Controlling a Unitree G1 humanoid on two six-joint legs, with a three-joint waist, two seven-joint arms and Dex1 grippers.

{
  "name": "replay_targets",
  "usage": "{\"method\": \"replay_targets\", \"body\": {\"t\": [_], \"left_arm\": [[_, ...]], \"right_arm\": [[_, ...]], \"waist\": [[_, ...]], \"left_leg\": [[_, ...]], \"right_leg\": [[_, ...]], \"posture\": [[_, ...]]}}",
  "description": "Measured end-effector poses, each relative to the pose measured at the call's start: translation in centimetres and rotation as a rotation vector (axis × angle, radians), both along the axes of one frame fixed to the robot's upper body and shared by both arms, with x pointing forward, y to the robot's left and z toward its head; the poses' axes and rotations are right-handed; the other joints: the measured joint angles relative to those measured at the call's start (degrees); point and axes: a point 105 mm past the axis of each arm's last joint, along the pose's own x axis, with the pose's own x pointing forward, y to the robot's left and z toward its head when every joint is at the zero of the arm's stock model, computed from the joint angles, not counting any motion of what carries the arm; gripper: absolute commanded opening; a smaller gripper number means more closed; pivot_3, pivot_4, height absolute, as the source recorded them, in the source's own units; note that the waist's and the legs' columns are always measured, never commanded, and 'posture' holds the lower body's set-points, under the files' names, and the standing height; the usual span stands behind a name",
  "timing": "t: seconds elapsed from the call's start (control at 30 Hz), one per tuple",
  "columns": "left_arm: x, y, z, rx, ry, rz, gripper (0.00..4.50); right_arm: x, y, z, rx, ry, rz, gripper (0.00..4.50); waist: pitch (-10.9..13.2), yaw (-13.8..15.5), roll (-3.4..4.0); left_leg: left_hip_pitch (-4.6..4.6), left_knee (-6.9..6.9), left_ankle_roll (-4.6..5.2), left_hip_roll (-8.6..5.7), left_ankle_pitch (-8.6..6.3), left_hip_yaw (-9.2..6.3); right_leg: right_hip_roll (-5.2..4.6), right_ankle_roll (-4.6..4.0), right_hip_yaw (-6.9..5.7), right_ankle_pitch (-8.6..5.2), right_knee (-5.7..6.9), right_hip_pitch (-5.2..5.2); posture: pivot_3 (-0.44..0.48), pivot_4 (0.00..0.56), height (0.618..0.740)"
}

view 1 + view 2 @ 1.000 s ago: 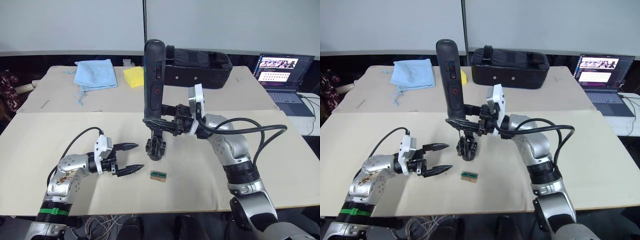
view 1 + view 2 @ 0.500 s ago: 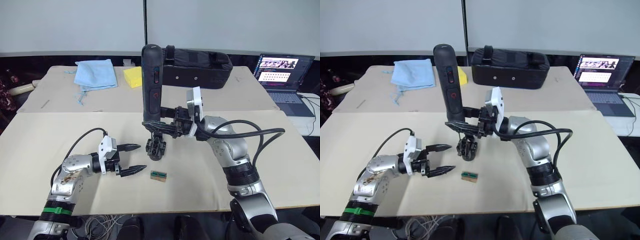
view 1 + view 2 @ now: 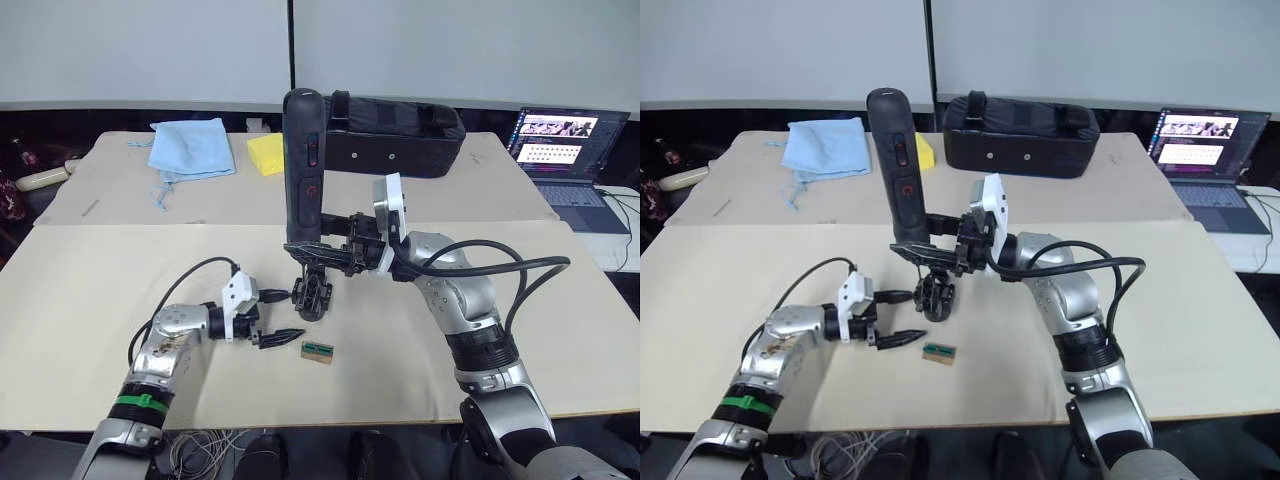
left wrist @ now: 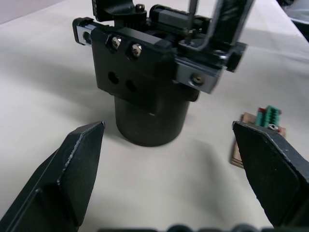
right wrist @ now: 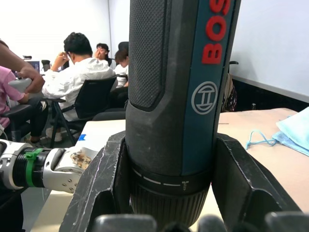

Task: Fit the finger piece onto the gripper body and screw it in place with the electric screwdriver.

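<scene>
The electric screwdriver (image 3: 303,150) stands upright, a long black tool with a red button, and my right gripper (image 3: 306,247) is shut on its lower end. Its thin bit points down into the top of the gripper body (image 3: 311,296), a small black block standing on the table. In the left wrist view the body (image 4: 145,82) shows two screws on its face, with the bit touching its top. I cannot tell the finger piece apart from the body's top. My left gripper (image 3: 292,314) is open just left of the body, one fingertip (image 3: 283,296) nearly touching it.
A small brown circuit board with a green connector (image 3: 318,351) lies just in front of the body. At the back are a black bag (image 3: 395,135), a yellow sponge (image 3: 266,153) and a blue cloth (image 3: 190,146). A laptop (image 3: 565,150) sits far right. People sit behind the screwdriver (image 5: 91,72).
My left gripper has moved right, up to the gripper body, still open. The screwdriver leaned slightly left at first and has since held still on the body.
</scene>
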Motion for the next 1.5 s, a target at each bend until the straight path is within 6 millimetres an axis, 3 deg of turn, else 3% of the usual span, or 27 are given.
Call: {"method": "replay_targets", "body": {"t": [0.23,0.83,0.93,1.03,1.5], "left_arm": [[0.9,-1.7,-0.2,-0.010,0.017,-0.011,4.50],[1.6,-2.9,-0.6,-0.012,0.049,-0.025,4.50],[1.6,-2.9,-0.7,-0.008,0.050,-0.029,3.63],[1.7,-2.8,-0.7,0.006,0.040,-0.024,2.39],[1.6,-3.0,-0.8,0.030,0.002,-0.028,2.39]], "right_arm": [[0.0,0.0,0.0,0.001,0.001,-0.001,1.93],[-0.1,0.2,0.0,0.004,0.003,0.003,1.93],[0.0,0.2,0.0,0.004,0.003,0.002,1.93],[-0.1,0.2,0.2,0.009,-0.003,-0.001,1.93],[0.0,0.4,0.0,0.002,0.000,-0.006,1.93]], "waist": [[0.00,-0.08,0.00],[0.01,-0.05,-0.01],[0.01,-0.05,-0.01],[0.00,-0.06,-0.01],[0.00,-0.02,-0.01]], "left_leg": [[0.00,0.00,0.00,-0.01,0.00,-0.02],[-0.01,0.00,0.00,-0.03,0.00,-0.06],[-0.01,0.00,0.00,-0.03,0.00,-0.06],[0.01,0.00,0.01,-0.03,0.00,-0.06],[0.05,0.00,0.00,-0.03,0.00,-0.08]], "right_leg": [[0.02,0.01,0.01,0.01,0.01,0.00],[0.03,0.01,0.00,0.01,0.03,0.01],[0.02,0.01,0.00,0.01,0.03,0.01],[0.02,0.01,0.00,0.01,0.03,0.03],[0.02,0.01,-0.01,0.01,0.02,0.08]], "posture": [[0.000,0.150,0.740],[0.000,0.150,0.740],[0.000,0.150,0.740],[0.000,0.150,0.740],[0.000,0.150,0.740]]}}
